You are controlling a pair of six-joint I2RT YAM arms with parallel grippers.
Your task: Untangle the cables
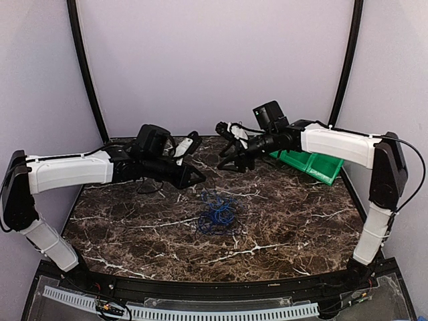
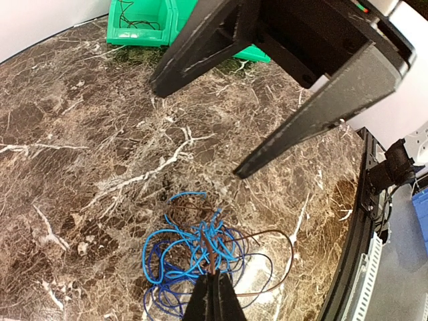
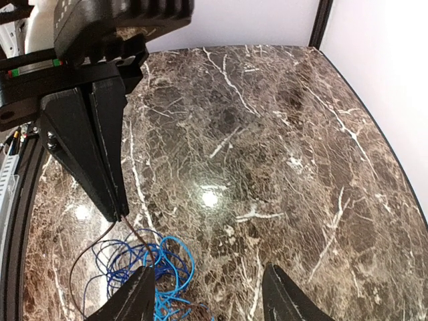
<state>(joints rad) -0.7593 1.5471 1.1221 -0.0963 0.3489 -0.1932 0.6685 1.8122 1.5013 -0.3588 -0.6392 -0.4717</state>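
Dark marble table point(image 1: 287, 221) fills our view, pale walls behind it. We see the left gripper point(image 2: 212, 284) clenched on one thin brown strand of the cables point(image 1: 217, 215), whose blue clump lies mid-table. The right gripper point(image 3: 206, 273) hangs nearby, released, its fingers spread wide.

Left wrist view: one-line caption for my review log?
Left end effector shut on a brown wire of the cables, right end effector open beyond it.
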